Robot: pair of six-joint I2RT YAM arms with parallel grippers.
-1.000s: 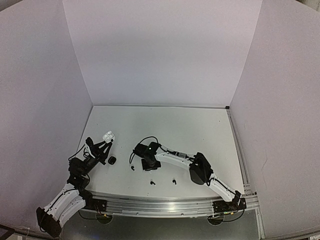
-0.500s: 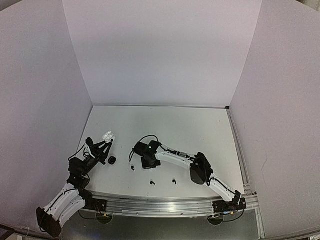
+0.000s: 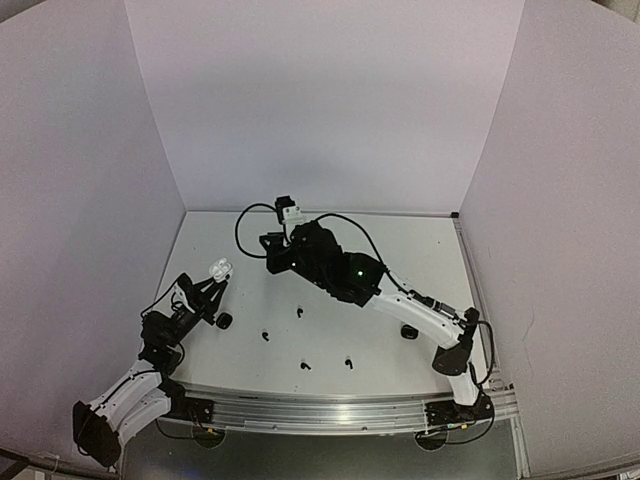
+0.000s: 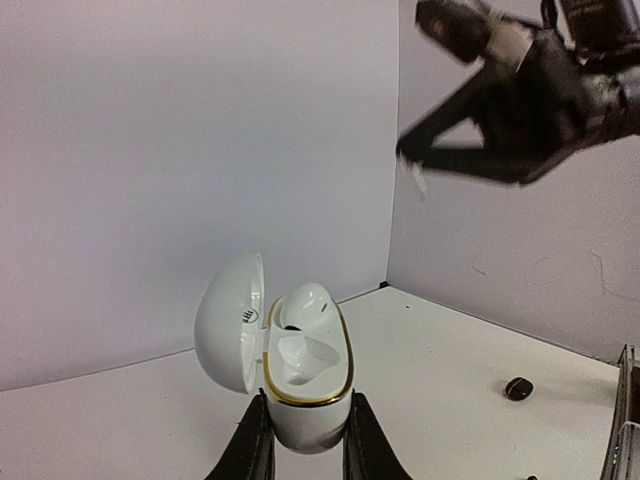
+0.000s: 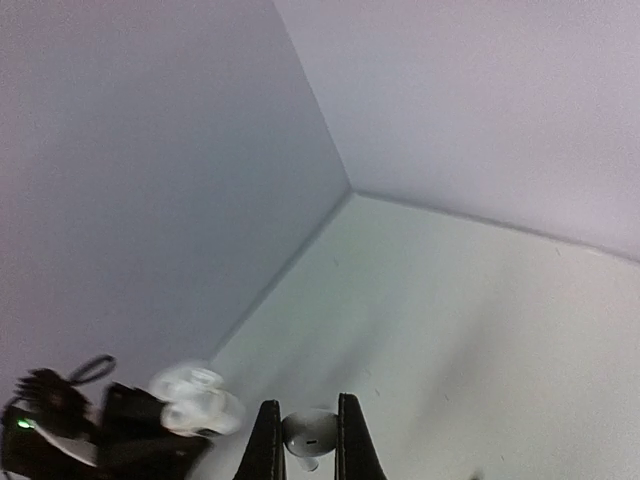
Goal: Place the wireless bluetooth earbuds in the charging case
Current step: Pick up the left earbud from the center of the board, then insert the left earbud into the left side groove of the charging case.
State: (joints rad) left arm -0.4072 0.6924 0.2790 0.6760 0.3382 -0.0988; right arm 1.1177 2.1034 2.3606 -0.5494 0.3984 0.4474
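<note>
My left gripper (image 3: 213, 284) is shut on an open white charging case (image 3: 218, 269) and holds it above the table's left side. In the left wrist view the case (image 4: 300, 375) sits lid-open between my fingers, with one white earbud (image 4: 305, 304) in the far slot and the near slot empty. My right gripper (image 3: 270, 255) is raised high, right of the case and apart from it. In the right wrist view it (image 5: 303, 430) is shut on a white earbud (image 5: 310, 432). The case (image 5: 195, 400) shows blurred, lower left. Several black earbuds (image 3: 300, 312) lie on the table.
A black case (image 3: 224, 321) lies just right of my left gripper. Another black case (image 3: 409, 331) lies at the right under my right arm; it also shows in the left wrist view (image 4: 517, 388). White walls enclose the table on three sides.
My right arm has lifted off the table's middle and swung up and back with the white earbud. The black case at the right has come into view. My left gripper barely moved.
</note>
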